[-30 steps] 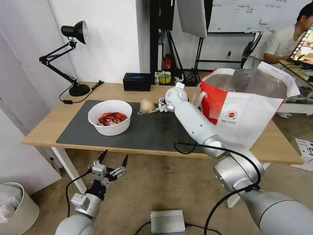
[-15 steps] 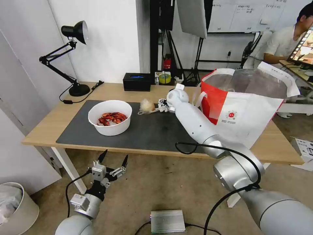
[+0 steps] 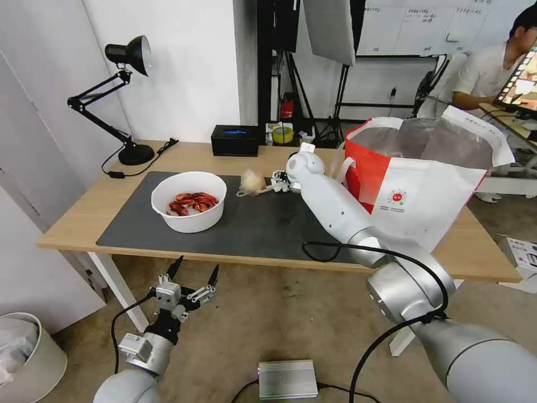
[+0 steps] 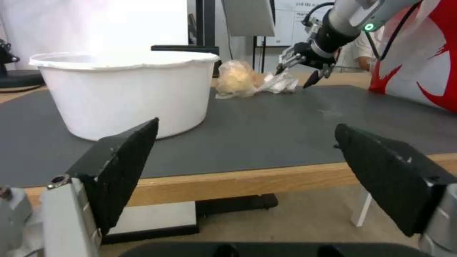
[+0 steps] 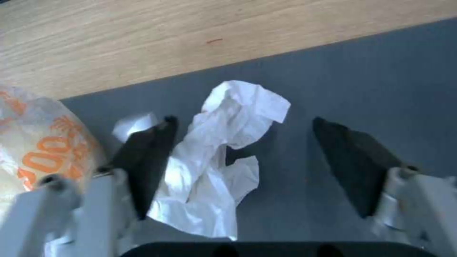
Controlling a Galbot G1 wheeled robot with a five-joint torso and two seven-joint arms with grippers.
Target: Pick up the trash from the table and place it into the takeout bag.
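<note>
Right end effector (image 5: 242, 160) astride tissue (image 5: 219, 167)

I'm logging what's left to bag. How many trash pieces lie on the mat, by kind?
White bowl with crayfish shells: 1
Beige wrapped ball: 1
Crumpled white tissue, between the open right pincer's fingers: 1
Total: 3

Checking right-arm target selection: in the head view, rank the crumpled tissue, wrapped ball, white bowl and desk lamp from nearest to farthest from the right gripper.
Measured from the right gripper, open over the mat:
1. Crumpled white tissue, between its fingers.
2. Beige wrapped ball, just beyond on the robot's left.
3. White bowl, farther left on the mat.
4. Desk lamp, far-left table corner.
</note>
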